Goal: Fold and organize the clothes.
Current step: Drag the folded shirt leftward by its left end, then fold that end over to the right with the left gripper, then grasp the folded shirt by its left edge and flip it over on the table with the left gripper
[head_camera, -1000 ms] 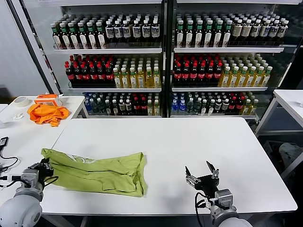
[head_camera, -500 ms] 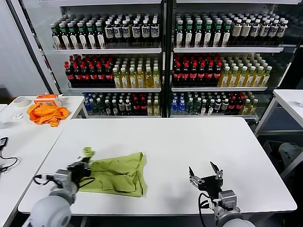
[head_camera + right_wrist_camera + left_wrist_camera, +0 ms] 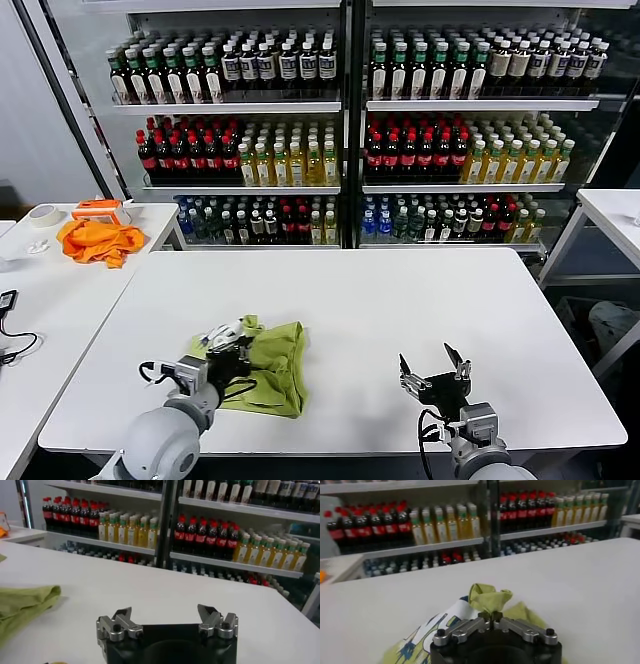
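Note:
The lime-green T-shirt point(image 3: 272, 362) lies bunched on the front left of the white table point(image 3: 380, 300), its left end folded over so the white printed graphic point(image 3: 226, 333) faces up. My left gripper point(image 3: 232, 349) is shut on a pinch of the shirt's edge and holds it over the shirt's middle. In the left wrist view the gripper point(image 3: 491, 617) clamps a green fold point(image 3: 487, 597), with the graphic point(image 3: 437, 628) beside it. My right gripper point(image 3: 434, 369) is open and empty above the table's front right, apart from the shirt point(image 3: 22, 605); it also shows in the right wrist view point(image 3: 165, 616).
An orange cloth point(image 3: 97, 240), a tape roll point(image 3: 42, 213) and an orange tool point(image 3: 98, 208) lie on a side table at the far left. Shelves of bottles point(image 3: 340, 140) stand behind the table. Another table's corner point(image 3: 612, 215) is at the far right.
My left gripper has pulled the shirt's left end rightward over the shirt, folding it across and turning the white graphic up. The right gripper has barely moved.

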{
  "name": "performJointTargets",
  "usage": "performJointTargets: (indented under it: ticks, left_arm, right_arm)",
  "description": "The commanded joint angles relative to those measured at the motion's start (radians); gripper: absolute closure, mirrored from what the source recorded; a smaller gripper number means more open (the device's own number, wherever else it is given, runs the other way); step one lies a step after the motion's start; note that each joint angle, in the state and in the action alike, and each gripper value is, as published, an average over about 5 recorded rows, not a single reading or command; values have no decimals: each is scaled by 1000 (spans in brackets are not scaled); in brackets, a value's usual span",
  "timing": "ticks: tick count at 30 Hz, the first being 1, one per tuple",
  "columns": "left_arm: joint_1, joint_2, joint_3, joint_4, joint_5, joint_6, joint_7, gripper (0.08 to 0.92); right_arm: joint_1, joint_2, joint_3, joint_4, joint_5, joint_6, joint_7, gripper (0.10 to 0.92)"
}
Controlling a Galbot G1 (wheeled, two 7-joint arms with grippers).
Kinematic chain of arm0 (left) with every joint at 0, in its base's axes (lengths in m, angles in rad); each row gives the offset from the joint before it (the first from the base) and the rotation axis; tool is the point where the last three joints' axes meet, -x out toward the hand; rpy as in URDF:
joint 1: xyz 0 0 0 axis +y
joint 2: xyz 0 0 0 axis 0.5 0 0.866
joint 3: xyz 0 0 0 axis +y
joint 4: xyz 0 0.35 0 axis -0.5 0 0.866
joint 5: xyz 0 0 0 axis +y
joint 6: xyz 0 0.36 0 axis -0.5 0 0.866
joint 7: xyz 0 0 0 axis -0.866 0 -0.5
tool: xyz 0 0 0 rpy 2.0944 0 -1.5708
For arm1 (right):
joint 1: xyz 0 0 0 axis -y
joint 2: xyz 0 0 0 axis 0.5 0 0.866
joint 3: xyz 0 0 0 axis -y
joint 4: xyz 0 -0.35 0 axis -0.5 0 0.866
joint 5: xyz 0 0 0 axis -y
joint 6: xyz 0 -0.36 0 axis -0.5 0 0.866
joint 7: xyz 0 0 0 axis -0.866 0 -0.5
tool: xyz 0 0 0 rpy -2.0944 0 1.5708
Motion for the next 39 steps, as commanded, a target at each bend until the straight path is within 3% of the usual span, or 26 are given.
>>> performJointTargets:
  ticks: [1,8,11,15,19,25,31,34,39]
  left_arm:
    - [-58,-33,84,26,-12,2,17,911]
    - [-83,-58,106,83,-6,1,16,906]
    - [-91,-72,115,109,3,-2,16,865]
    - [-95,-92,113,126,-27,-43,20,754]
    - [-72,-87,89,62,-100,-109,46,641]
    - [-45,-10,-57,-16,-109,-140,55,468]
    - [63,88,-242,87,-73,-94,-7,294]
    - [118,85,-281,134,-70,-69,-33,218]
    - [152,40,-275,146,-26,-38,-38,179]
  right_arm:
    - [0,-1,1,-1,-3,0,2,203]
    - [-1,-4,4,2,-2,-2,3,203]
    - [-2,-5,4,4,-2,-2,2,203]
    - [-1,-3,4,6,-2,-2,2,203]
    - [2,0,3,1,-4,-2,0,203]
    - [8,1,0,0,-5,-2,-3,203]
    - [12,1,1,-6,-5,0,-10,203]
    - [16,4,-3,-10,-7,1,-12,203]
    - [17,-4,-8,-7,-7,1,-10,203]
